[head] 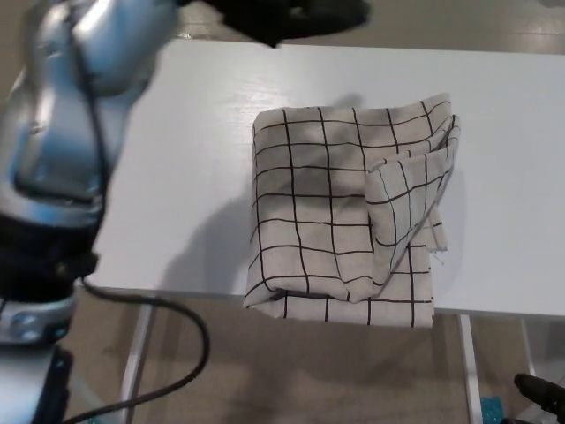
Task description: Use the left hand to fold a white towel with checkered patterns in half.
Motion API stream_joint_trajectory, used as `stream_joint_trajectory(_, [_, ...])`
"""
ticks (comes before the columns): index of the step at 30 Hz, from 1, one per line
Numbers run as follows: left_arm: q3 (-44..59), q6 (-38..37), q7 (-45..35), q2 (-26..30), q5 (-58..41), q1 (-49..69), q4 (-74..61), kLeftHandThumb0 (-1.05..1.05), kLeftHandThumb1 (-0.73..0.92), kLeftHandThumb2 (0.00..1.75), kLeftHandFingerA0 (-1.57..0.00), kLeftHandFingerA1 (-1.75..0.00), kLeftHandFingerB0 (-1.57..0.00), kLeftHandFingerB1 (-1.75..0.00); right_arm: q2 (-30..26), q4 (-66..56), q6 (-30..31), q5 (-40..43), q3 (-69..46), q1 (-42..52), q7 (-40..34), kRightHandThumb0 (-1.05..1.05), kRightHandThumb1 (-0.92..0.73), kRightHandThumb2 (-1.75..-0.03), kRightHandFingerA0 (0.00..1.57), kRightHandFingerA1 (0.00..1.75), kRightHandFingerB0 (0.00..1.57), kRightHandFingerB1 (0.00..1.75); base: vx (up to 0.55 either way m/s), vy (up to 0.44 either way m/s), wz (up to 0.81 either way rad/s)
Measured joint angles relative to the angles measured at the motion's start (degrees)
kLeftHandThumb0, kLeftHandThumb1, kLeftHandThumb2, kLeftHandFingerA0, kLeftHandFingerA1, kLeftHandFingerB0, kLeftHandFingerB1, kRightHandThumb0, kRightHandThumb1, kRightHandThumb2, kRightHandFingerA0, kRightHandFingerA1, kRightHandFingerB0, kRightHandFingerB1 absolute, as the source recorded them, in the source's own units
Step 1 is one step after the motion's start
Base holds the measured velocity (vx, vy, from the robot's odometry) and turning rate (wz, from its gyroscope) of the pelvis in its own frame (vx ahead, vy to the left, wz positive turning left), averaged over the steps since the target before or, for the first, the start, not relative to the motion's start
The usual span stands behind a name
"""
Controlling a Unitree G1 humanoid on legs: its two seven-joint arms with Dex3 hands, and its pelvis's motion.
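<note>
The white checkered towel [349, 212] lies folded on the smooth white desk [159, 132], toward its near edge, with its lower hem hanging over that edge. The cloth looks soft and creased, thin black lines crossing it in squares, and a loose flap is doubled over along its right side. The left hand [291, 16] hangs blurred above the far edge, clear of the towel; I cannot tell how its fingers are set.

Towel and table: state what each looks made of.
Towel: woven cloth, probably cotton or linen, matte off-white with thin black grid lines; it creases, folds softly and frays at one edge. Table: a smooth white board, likely laminate or painted wood, with a faint sheen.
</note>
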Motion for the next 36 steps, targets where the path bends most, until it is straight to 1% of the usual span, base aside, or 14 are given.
stream_joint_trajectory(1, [0.9,0.1,-0.3,0.3,-0.6,1.0,-0.7,-0.69,0.43,0.85,0.0,-0.18,-0.08,-0.38,0.0,0.0,0.0,0.0,0.0,0.0,0.0,-0.42,-0.61,-0.58,0.59,0.65,0.57,0.5,0.0,0.0,0.0])
stream_joint_trajectory(6, [7.0,0.6,-2.4,2.1,-5.1,9.6,-5.4,-0.69,0.42,0.72,-0.11,-0.35,-0.19,-0.38,0.0,-0.2,0.0,0.1,-0.1,0.1,0.0,-0.43,-0.62,-0.59,0.59,0.65,0.57,0.5,0.0,0.0,0.0])
stream_joint_trajectory(7, [8.6,0.8,-2.9,2.4,-6.3,11.9,-6.5,-0.56,0.37,0.65,-0.33,-0.4,-0.37,-0.39,0.0,-0.3,0.0,0.1,-0.1,0.1,0.0,-0.44,-0.62,-0.57,0.6,0.65,0.58,0.49,0.0,0.0,0.0])
stream_joint_trajectory(8, [9.8,1.0,-3.3,2.5,-7.1,13.7,-7.3,-0.45,0.4,0.53,-0.45,-0.37,-0.49,-0.37,0.0,-0.3,0.0,0.1,-0.1,0.1,0.0,-0.43,-0.62,-0.57,0.59,0.65,0.58,0.49,0.0,0.0,0.0])
stream_joint_trajectory(10, [11.8,1.3,-4.0,2.8,-8.7,16.8,-8.6,-0.44,0.43,0.53,-0.53,-0.4,-0.55,-0.39,0.0,-0.5,0.0,0.1,-0.1,0.1,0.0,-0.43,-0.62,-0.58,0.59,0.66,0.59,0.49,0.0,0.0,0.0])
stream_joint_trajectory(16, [18.4,3.1,-7.5,4.0,-14.9,27.3,-10.1,-0.45,0.44,0.54,-0.57,-0.41,-0.66,-0.42,0.0,-1.0,0.0,0.1,-0.2,-0.2,0.0,-0.45,-0.62,-0.59,0.58,0.61,0.59,0.49,0.0,0.0,0.0])
stream_joint_trajectory(18, [19.8,3.5,-8.3,4.4,-16.2,29.5,-10.3,-0.45,0.44,0.54,-0.57,-0.41,-0.66,-0.42,0.0,-1.1,0.0,0.1,-0.2,-0.3,0.0,-0.45,-0.62,-0.59,0.58,0.61,0.59,0.49,0.0,0.0,0.0])
stream_joint_trajectory(19, [22.0,4.5,-10.2,5.1,-18.3,33.5,-10.3,-0.52,0.4,0.75,-0.51,-0.51,-0.62,-0.54,0.0,-1.2,0.0,0.1,-0.2,-0.3,-0.1,-0.45,-0.62,-0.59,0.58,0.62,0.58,0.49,0.0,0.0,0.0])
stream_joint_trajectory(20, [22.0,4.5,-10.2,5.1,-18.3,33.5,-10.3,-0.47,0.46,0.55,-0.6,-0.42,-0.67,-0.43,0.0,-1.2,0.0,0.1,-0.2,-0.3,-0.1,-0.43,-0.62,-0.59,0.58,0.62,0.58,0.49,0.0,0.0,0.0])
stream_joint_trajectory(28, [26.5,7.5,-18.9,7.5,-24.4,48.0,-8.3,-0.49,0.38,0.53,-0.64,-0.44,-0.65,-0.41,0.0,-1.3,0.0,0.1,-0.6,0.3,-0.1,-0.42,-0.62,-0.59,0.58,0.62,0.58,0.49,0.0,0.0,0.0])
stream_joint_trajectory(29, [26.6,8.1,-20.9,7.7,-25.5,50.7,-7.1,-0.5,0.32,0.68,-0.61,-0.53,-0.53,-0.46,0.0,-1.3,0.0,0.1,-0.6,0.7,-0.1,-0.42,-0.62,-0.58,0.58,0.62,0.58,0.49,0.0,0.0,0.0])
stream_joint_trajectory(30, [26.6,8.3,-21.5,7.8,-25.8,51.6,-6.7,-0.5,0.32,0.68,-0.61,-0.53,-0.53,-0.46,0.0,-1.3,0.1,0.1,-0.6,0.9,-0.1,-0.42,-0.62,-0.58,0.58,0.62,0.58,0.49,0.0,0.0,0.0])
stream_joint_trajectory(31, [26.6,8.8,-23.2,8.3,-26.6,53.6,-5.1,-0.46,0.36,0.52,-0.64,-0.44,-0.63,-0.41,0.0,-1.4,0.1,0.1,-0.6,1.3,-0.1,-0.41,-0.62,-0.58,0.58,0.62,0.58,0.49,0.0,0.0,0.0])
stream_joint_trajectory(36, [26.1,10.2,-27.4,8.9,-28.3,57.7,-0.2,-0.46,0.35,0.52,-0.66,-0.44,-0.63,-0.41,0.0,-1.3,0.1,0.1,-0.6,2.6,-0.1,-0.41,-0.62,-0.58,0.6,0.63,0.58,0.49,0.0,0.0,0.0])
